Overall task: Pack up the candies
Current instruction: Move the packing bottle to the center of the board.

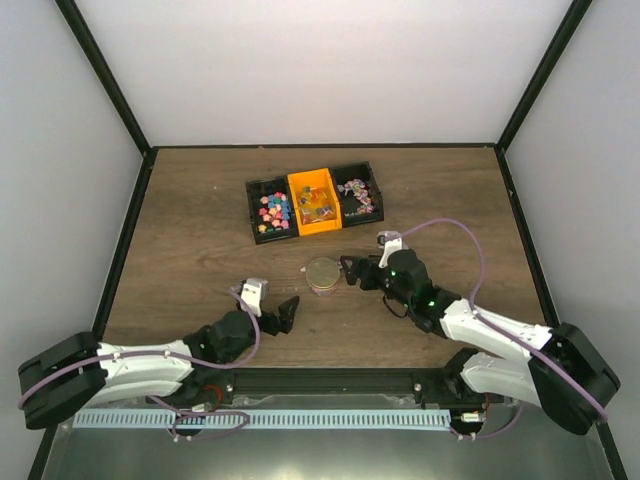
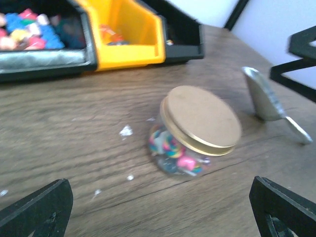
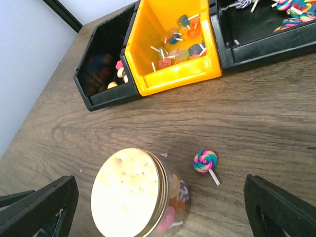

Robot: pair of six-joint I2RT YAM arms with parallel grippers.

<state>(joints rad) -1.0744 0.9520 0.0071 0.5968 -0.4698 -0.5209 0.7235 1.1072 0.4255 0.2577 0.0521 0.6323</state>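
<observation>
- Candies (image 1: 275, 210) fill three bins (image 1: 252, 210) at the table's (image 1: 200, 250) far side; more sit in the lidded jar (image 3: 180, 195) at centre.
- One loose lollipop (image 3: 205, 161) lies just beside the jar, stick pointing away from the bins, nearer the right gripper (image 1: 348, 272).
- Right gripper and left gripper (image 1: 285, 315) hover with fingers apart, empty.
- A silvery shape (image 2: 269, 101) near the jar is too blurred to identify.

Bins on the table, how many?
3, side by side at the far side of the table: left black bin, orange bin in the middle, right black bin. None appears hidden.
</observation>
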